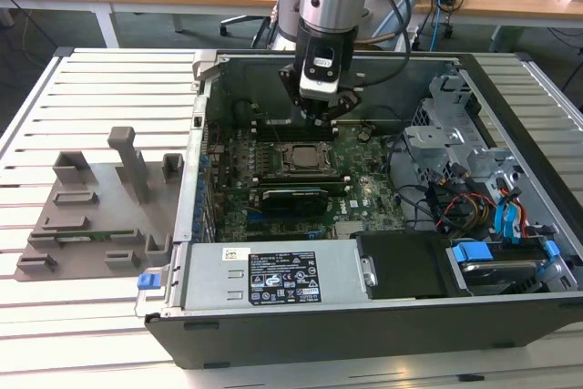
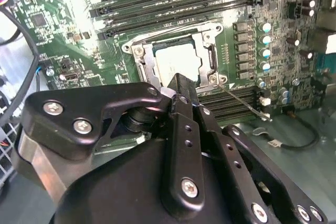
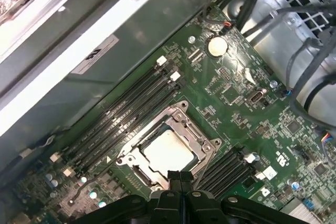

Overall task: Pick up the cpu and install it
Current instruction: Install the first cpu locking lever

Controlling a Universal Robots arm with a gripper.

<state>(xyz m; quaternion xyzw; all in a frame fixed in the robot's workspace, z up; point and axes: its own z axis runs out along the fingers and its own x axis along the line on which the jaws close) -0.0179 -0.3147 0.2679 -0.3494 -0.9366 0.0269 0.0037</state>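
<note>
One cpu (image 3: 168, 152) already sitting flat in the silvery metal socket frame (image 3: 202, 139) on the green motherboard (image 3: 247, 108), silvery top up, seen in both wrist views (image 2: 178, 62). Gripper (image 1: 324, 108) hanging right above it inside the open computer case (image 1: 383, 334), apart from the chip, not touching. Fingers (image 3: 175, 178) pressed together at the tips in the first wrist view, nothing between them. Thin wire lever (image 2: 242, 102) sticking out from a corner of the socket, looks unlatched. Rows of dark memory slots (image 3: 126, 114) on both sides of the socket, round coin battery (image 3: 216, 46) further along the board. Over on the exterior view's left, big grey plastic tray (image 1: 91, 225) with upright blocks lying on the slatted bench (image 1: 91, 79), well apart from the case. Bundle of coloured cables (image 1: 465, 202) and blue tabs on the case's other side.
</note>
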